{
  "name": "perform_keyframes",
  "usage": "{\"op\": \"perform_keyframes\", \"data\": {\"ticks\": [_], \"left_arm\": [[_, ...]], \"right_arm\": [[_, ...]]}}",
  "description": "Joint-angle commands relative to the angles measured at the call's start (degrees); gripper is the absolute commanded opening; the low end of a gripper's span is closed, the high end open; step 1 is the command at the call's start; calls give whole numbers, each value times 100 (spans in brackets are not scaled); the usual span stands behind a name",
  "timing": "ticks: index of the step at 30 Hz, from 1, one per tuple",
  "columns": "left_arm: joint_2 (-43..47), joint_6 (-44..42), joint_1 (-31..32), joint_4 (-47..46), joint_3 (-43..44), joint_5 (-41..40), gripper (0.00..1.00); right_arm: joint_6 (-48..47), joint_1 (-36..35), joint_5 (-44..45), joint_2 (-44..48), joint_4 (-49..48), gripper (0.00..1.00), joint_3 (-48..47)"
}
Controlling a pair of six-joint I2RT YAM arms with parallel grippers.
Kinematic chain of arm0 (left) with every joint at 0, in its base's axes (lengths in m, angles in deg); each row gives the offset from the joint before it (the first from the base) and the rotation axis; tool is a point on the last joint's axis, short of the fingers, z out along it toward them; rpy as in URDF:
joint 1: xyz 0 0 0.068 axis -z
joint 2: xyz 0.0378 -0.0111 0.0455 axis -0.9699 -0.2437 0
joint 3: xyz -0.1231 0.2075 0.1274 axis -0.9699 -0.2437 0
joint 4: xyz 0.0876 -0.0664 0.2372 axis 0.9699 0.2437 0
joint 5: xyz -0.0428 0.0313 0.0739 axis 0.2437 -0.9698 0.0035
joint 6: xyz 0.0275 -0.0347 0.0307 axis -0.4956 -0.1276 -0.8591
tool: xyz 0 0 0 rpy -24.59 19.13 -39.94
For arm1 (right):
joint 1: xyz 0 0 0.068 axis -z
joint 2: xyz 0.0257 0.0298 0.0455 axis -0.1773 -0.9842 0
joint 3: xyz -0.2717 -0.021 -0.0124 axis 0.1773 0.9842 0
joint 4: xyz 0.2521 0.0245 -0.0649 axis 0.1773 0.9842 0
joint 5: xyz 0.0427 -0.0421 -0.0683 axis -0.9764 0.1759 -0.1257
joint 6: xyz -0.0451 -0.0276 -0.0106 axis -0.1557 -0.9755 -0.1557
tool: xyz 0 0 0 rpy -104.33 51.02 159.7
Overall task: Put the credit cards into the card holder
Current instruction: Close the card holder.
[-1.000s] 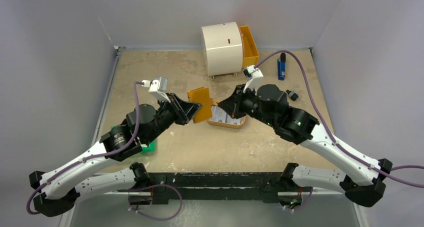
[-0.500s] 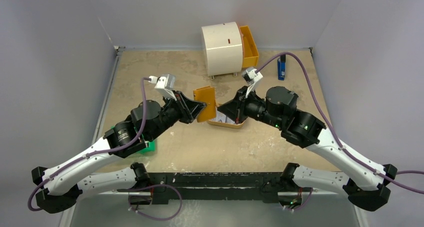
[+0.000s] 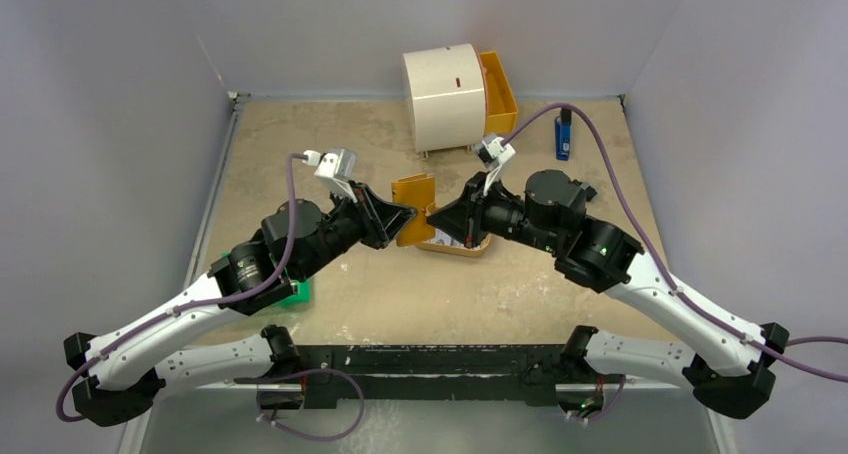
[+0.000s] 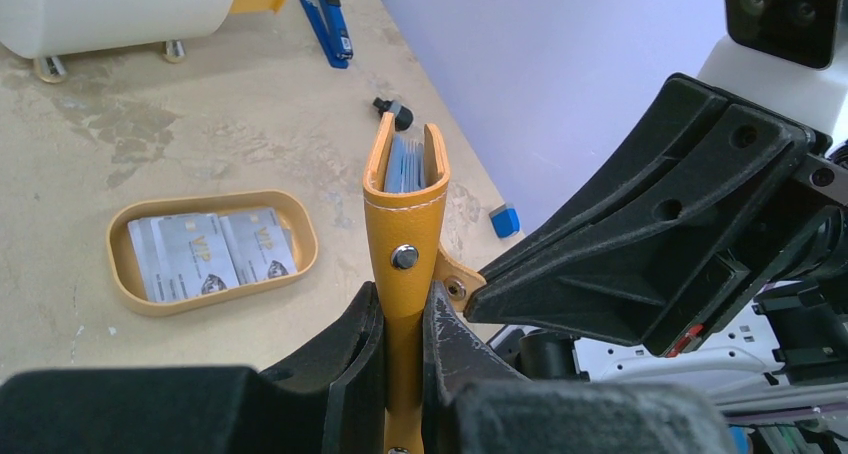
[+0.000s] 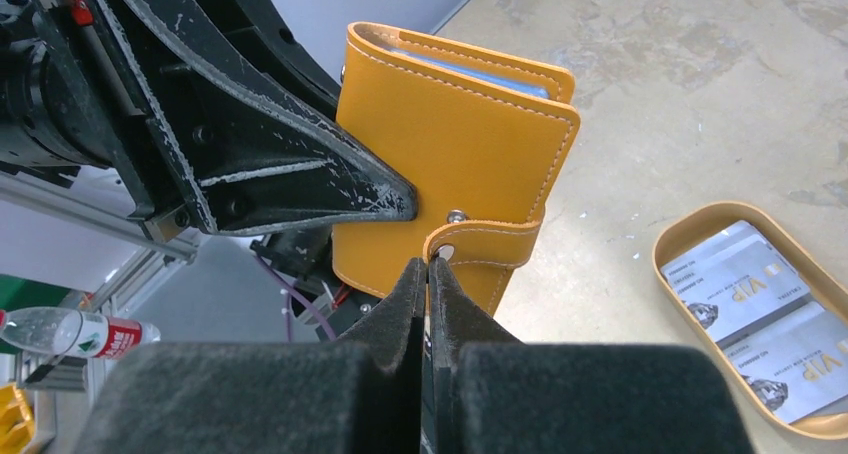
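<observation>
Both arms meet over the middle of the sandy table. The left gripper (image 4: 403, 309) has its fingers squeezed nearly together on the side of an orange stitched-leather card holder (image 5: 450, 134), holding it upright above the tabletop. Pale blue card edges show in its open mouth. The right gripper (image 5: 428, 274) faces it from the other side, pinched fully closed on the end of the card holder's snap strap (image 5: 485, 239). Just below and beside them an oval tan tray (image 4: 115, 259) sits on the table, and the two pale white-blue credit cards (image 4: 185, 259) with grey print lie flat in it, side by side. A white cylindrical box (image 3: 443, 94) stands at the back, with a blue stapler (image 3: 563, 134) near it.
</observation>
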State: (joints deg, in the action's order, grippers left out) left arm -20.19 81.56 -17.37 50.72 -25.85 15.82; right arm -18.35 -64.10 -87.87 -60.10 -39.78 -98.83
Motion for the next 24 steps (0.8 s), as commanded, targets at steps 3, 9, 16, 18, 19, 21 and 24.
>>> {"op": "perform_keyframes", "data": {"ticks": [3,9,16,18,19,21,24], "left_arm": [[61,-132,-25,-574,133,206,0],[122,-172,-24,-547,128,251,0],[204,-206,-25,-592,73,455,0],[234,-218,-25,-580,65,474,0],[245,-229,-25,-560,60,470,0],[277,-253,-24,-536,50,456,0],[327,-275,-25,-468,43,353,0]], "right_arm": [[153,-8,-31,48,-448,0,4],[136,-8,115,28,-436,0,60],[123,-2,118,-56,-561,0,128],[118,-1,91,-62,-627,0,149],[118,-5,61,-49,-688,0,166],[135,1,60,-22,-771,0,196],[153,1,95,30,-851,0,241]]}}
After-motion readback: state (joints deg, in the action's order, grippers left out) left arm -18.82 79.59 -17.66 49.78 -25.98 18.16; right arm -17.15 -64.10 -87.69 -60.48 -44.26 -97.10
